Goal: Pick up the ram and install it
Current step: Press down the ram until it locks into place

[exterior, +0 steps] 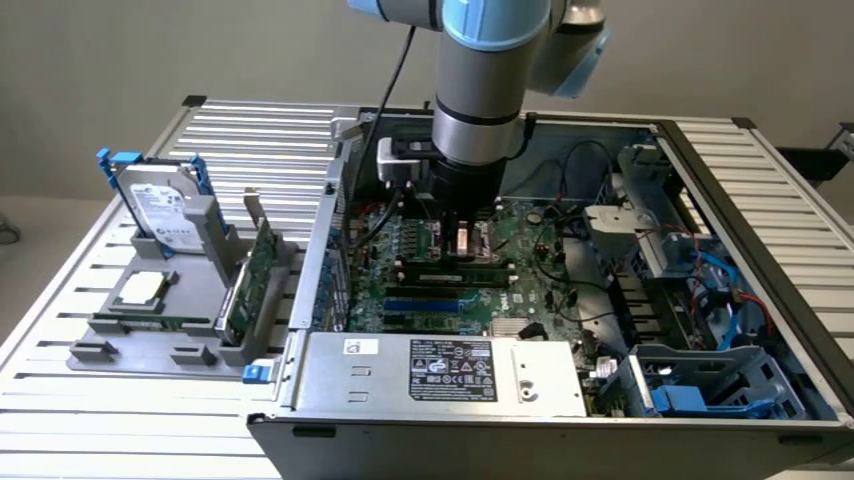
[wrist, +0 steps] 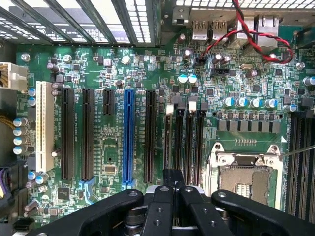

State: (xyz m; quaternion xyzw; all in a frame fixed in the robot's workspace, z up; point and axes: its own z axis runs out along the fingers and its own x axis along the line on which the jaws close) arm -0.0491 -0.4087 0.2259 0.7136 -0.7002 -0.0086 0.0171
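My gripper (exterior: 467, 243) is down inside the open computer case, just above the motherboard (exterior: 534, 285). In the wrist view its black fingers (wrist: 172, 183) are pressed together with nothing visible between them. They hover over the row of black memory slots (wrist: 184, 142) beside the CPU socket (wrist: 243, 172). A long narrow green stick that looks like the ram (exterior: 150, 322) lies in the front groove of the grey holder (exterior: 140, 345). The holder is outside the case, on the exterior view's left, far from the gripper.
The holder also carries a silver hard drive with blue handles (exterior: 167, 215), a square chip (exterior: 140, 290) and a taller green expansion card (exterior: 247, 285). The case walls, power supply (exterior: 441, 370), drive cage (exterior: 707, 385) and loose cables (wrist: 246, 39) crowd the motherboard.
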